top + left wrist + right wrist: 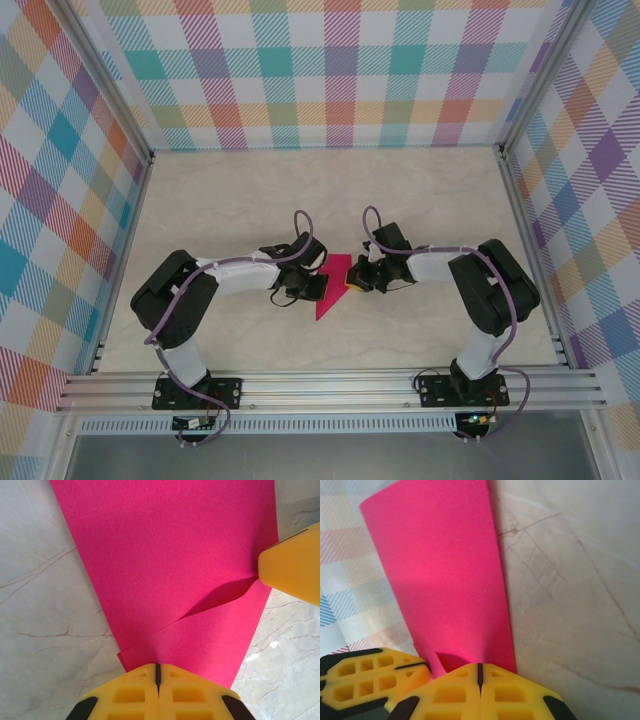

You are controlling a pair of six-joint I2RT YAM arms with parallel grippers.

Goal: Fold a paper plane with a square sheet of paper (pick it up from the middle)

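Pink paper (333, 286) sits right between my two grippers, near the middle of the marbled table (250, 200), and from above it reads as a tapering shape with its point aimed at the near edge. My left gripper (305, 290) comes in from the left side of it and my right gripper (352, 280) from the right, both pressed up against the sheet. Down at my left wrist, the left gripper (157, 674) has its yellow tips together with just a thin dark seam between them, and the narrow end of the paper (170, 555) runs straight under them, so I call it pressed down on the paper. One layer lifts a little there, a shadowed pocket opening along a diagonal fold line, and a yellow finger of my right gripper (292, 562) meets the paper's right edge just where that pocket ends. Over at my right wrist, the right gripper (479, 674) is likewise closed tight, with the folded edge of the paper (440, 570) pressed under its tips. From here the sheet lies on the table and stretches away from me, its far end well short of the checked wall (350, 595). My left gripper's yellow finger (370, 672) sits just beside my right tips, with a small pink corner poking up between them.
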